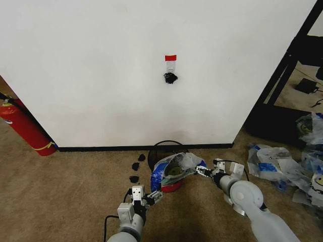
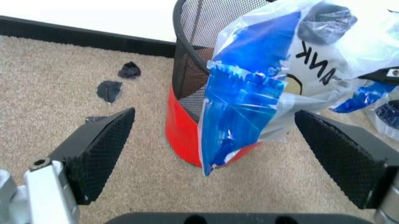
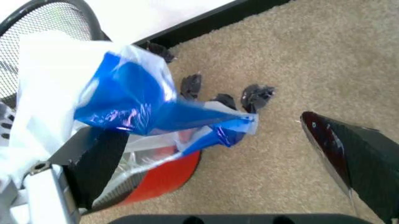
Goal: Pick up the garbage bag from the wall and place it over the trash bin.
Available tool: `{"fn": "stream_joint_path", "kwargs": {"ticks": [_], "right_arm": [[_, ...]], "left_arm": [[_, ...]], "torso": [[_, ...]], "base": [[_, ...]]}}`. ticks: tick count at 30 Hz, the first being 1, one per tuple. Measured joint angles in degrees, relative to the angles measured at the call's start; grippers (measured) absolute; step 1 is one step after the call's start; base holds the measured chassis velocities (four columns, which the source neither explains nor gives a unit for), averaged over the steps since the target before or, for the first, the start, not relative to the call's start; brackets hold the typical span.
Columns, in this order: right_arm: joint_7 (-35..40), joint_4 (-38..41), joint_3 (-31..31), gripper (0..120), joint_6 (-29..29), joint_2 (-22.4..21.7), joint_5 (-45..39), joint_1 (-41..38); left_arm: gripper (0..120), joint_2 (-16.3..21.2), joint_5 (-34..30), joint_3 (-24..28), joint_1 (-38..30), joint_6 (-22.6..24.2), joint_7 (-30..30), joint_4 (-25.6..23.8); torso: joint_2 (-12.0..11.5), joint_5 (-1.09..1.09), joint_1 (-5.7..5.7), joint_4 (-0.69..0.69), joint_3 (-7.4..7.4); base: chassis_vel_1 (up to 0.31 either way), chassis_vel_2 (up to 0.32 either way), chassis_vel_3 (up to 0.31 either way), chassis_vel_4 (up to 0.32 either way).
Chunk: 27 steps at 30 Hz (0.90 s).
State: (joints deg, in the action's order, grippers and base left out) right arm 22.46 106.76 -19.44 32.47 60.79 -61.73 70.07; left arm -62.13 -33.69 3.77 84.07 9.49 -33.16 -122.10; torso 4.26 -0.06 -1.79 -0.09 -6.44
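So your garbage bag is off the wall and draped over the top of the trash bin, down on the carpet right in front of the black baseboard. It sits lopsided: the blue handle part hangs down the bin's near side, over the mesh and onto the red base, while the far part of the rim is still bare.

Your left gripper sits low, just in front of the bin, jaws spread wide with nothing between them. In the left wrist view the blue flap hangs in the gap between the two pads, touching neither.

Your right gripper is at the bin's right side, up against the bag. It's wide open too; the bag lies against one finger but isn't pinched.

Up on the wall, the red tape sits just above the hook. A few black scraps lie on the carpet left of the bin.
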Motion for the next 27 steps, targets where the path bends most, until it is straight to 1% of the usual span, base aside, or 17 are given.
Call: {"fn": "stream_joint_path", "kwargs": {"ticks": [8, 14, 17, 19, 20, 21, 23, 25, 26, 27], "right_arm": [[-1.28, 6.22, -2.08, 100, -0.06, -1.84, 0.19, 4.61], [-3.07, 8.09, -2.72, 100, -0.2, -2.82, 2.22, 6.48], [-6.01, 8.46, -3.33, 100, -1.44, -3.37, 5.25, 8.14], [-9.14, 8.62, -3.86, 100, -4.57, -3.59, 8.47, 9.68], [-9.14, 8.62, -3.86, 100, -4.57, -3.59, 8.47, 9.68], [-11.34, 8.39, -4.07, 100, -8.19, -3.48, 10.78, 10.52], [-17.26, 6.2, -4.53, 100, -19.23, -2.64, 17.41, 12.06], [-25.77, 2.55, -6.1, 100, -32.93, -0.78, 25.01, 14.1], [-25.77, 2.55, -6.1, 100, -32.93, -0.78, 25.01, 14.1], [-27.15, 2.08, -6.41, 100, -34.86, -0.44, 26.02, 14.53]], "left_arm": [[100, 1.25, 1.03, -0.64, 2.72, -0.17, 0.63, -2.71], [100, 1.92, 2.12, -1.14, 4.33, -0.2, 0.72, -4.62], [100, 3.37, 2.19, -2.3, 5.54, -0.19, 1.25, -6.52], [100, 4.71, 2.1, -3.21, 5.12, -0.38, 1.85, -7.26], [100, 4.71, 2.1, -3.21, 5.12, -0.38, 1.85, -7.26], [100, 5.43, 1.77, -3.67, 4.4, -0.56, 2.47, -7.36], [100, 6.94, 0.52, -4.85, 2.43, -1.03, 4.69, -7.32], [100, 8.62, -1.12, -5.76, -0.57, -1.49, 7.4, -6.5], [100, 8.62, -1.12, -5.76, -0.57, -1.49, 7.4, -6.5], [100, 8.88, -1.36, -5.82, -1.13, -1.51, 7.79, -6.3]], "torso": [[0.0, 0.0, 0.0, 0.0, 0.0], [0.0, -0.01, 0.0, 0.0, 0.0], [0.0, 0.0, 0.0, 0.01, 0.0], [0.0, -0.01, 0.0, 0.02, 0.0], [0.0, -0.01, 0.0, 0.02, 0.0], [0.0, -0.02, 0.0, 0.01, 0.0], [0.0, -0.02, 0.0, 0.01, 0.0], [0.0, 0.01, 0.0, 0.0, -0.01], [0.0, 0.01, 0.0, 0.0, -0.01], [0.0, 0.0, 0.0, 0.0, -0.01]], "base": [[0.0, 0.0, 0.0, 0.0], [0.0, 0.0, 0.0, 0.0], [0.0, 0.0, 0.0, 0.0], [0.0, 0.0, 0.0, 0.0], [0.0, 0.0, 0.0, 0.0], [0.0, 0.0, 0.0, 0.0], [0.0, 0.0, 0.0, 0.0], [0.0, 0.0, 0.0, 0.0], [0.0, 0.0, 0.0, 0.0], [0.0, 0.0, 0.0, 0.0]]}}
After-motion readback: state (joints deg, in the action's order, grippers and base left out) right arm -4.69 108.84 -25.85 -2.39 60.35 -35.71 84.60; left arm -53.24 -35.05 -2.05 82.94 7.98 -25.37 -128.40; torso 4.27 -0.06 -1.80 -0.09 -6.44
